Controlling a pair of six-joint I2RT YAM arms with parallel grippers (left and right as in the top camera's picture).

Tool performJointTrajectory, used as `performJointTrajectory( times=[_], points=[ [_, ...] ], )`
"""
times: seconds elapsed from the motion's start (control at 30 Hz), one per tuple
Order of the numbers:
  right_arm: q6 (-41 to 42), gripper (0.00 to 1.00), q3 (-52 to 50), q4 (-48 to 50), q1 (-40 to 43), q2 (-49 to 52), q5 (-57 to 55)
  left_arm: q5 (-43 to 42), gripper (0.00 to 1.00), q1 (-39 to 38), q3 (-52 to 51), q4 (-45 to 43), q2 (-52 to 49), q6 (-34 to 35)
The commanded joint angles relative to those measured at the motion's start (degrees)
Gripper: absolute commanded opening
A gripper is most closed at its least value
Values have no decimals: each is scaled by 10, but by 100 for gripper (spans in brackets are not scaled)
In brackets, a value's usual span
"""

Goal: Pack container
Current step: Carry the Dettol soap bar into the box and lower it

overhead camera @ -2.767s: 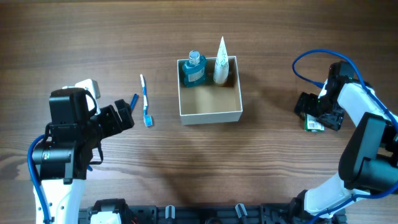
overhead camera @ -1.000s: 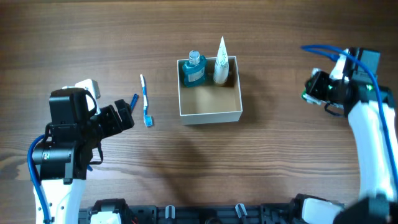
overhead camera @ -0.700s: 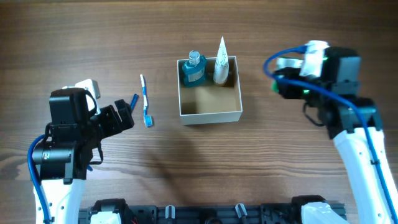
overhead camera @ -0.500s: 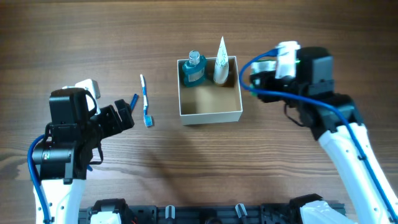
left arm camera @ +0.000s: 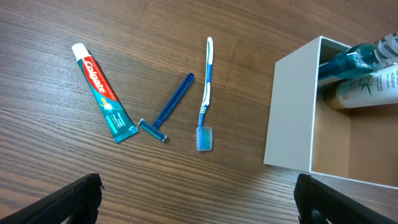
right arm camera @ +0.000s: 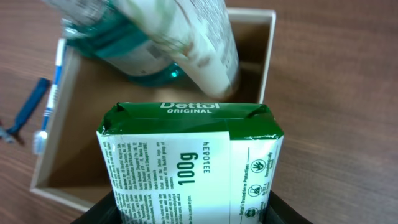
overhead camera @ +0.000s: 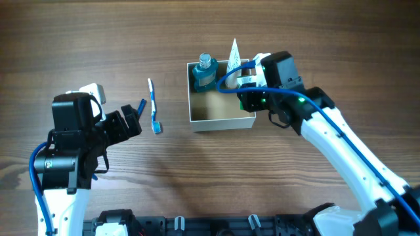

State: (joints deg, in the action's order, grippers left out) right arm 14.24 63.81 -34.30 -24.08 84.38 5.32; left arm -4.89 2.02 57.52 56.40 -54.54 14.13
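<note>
Above the container (overhead camera: 222, 122), the right pincer (right arm camera: 189, 214) clamps a Dettol soap packet (right arm camera: 186, 155); the left pincer (left arm camera: 198, 196) stands apart

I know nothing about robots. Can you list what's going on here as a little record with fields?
Box: open, white-walled; blue bottle and white tube inside, at the far wall
Right end effector: shut on soap packet, over the box's right edge
Left end effector: open, holding nothing
Left of box: toothbrush, razor, toothpaste

Overhead straight down; wrist views oblique, close (all share container (overhead camera: 222, 121)).
</note>
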Motion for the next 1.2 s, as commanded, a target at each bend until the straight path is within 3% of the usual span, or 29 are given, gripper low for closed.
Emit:
performJointTrajectory(
  times=[0.0,0.17,0.37,0.57,0.87,1.17],
  points=[
    [28,4,10,5,-3,22,-15,-17,100,4,11,0,0,5],
    [29,12,10,5,-3,28,-15,-17,100,4,11,0,0,5],
    [24,14,10,6,-3,28,-15,-17,100,4,11,0,0,5],
    [24,38,10,6,-3,28,-14,-17,100,4,11,0,0,5],
    [22,55,10,6,-3,28,-12,-17,100,4,11,0,0,5],
    [22,57,10,6,-3,28,-12,-17,100,4,11,0,0,5]
  ],
)
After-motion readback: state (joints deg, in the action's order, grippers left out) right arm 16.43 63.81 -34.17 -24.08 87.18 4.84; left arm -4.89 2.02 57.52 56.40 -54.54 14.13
